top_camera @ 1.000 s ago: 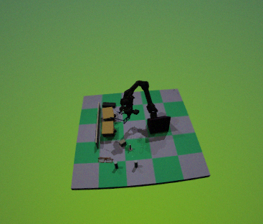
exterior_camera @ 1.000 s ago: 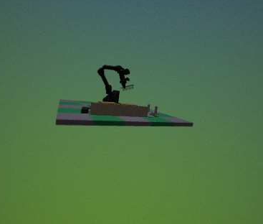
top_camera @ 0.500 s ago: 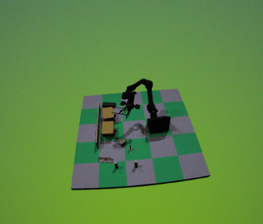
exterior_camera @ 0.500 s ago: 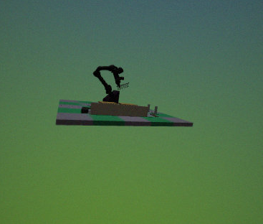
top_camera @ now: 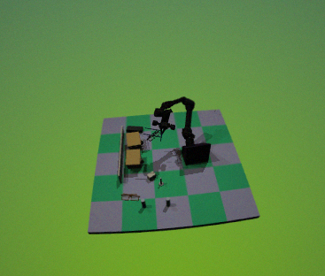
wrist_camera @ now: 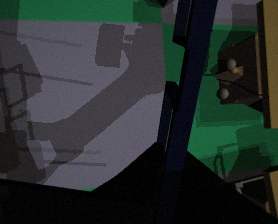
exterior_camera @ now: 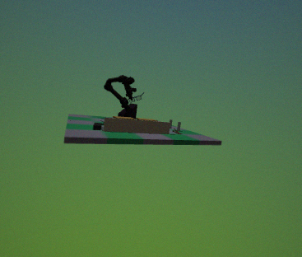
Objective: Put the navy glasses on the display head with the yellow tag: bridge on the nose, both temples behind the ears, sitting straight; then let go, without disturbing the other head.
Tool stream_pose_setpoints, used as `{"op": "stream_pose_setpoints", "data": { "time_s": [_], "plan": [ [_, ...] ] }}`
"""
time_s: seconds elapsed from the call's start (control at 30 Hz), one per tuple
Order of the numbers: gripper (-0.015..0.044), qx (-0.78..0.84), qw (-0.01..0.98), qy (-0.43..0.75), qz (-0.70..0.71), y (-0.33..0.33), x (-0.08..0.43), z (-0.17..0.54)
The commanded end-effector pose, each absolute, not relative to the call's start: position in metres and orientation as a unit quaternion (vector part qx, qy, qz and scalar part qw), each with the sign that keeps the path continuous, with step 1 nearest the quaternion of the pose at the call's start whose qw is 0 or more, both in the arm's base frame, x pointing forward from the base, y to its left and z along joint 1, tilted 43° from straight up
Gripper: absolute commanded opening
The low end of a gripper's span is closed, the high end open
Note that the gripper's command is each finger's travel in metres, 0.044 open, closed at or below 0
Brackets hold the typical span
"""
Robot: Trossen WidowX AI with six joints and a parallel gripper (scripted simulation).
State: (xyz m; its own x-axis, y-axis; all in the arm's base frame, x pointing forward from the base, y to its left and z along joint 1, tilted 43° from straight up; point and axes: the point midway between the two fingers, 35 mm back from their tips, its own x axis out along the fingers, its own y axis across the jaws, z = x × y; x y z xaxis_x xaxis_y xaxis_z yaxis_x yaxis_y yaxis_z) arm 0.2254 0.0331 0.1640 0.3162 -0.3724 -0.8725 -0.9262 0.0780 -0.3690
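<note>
Heads sat toward nine o'clock, glasses frames at their near sides; right of them, above the counter, my gripper clenched the navy glasses. Descending tilted, I judged, a temple could snag and knock either head.

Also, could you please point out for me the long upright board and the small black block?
Board point(top_camera: 120, 155) point(exterior_camera: 137, 126): top view, along its upper edge; exterior view, middle of its broad face.
Block point(top_camera: 135, 129) point(exterior_camera: 97, 126): top view, its upper face; exterior view, its side.
</note>
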Motion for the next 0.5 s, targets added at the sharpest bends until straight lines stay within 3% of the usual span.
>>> {"op": "stream_pose_setpoints", "data": {
  "time_s": [0.0, 0.47],
  "plan": [
    [0.0000, -0.643, 0.504, 0.507, 0.275, 0.022, 0.216, 0.169],
    [0.0000, -0.704, 0.452, 0.460, 0.297, -0.011, 0.182, 0.183]
  ]
}}
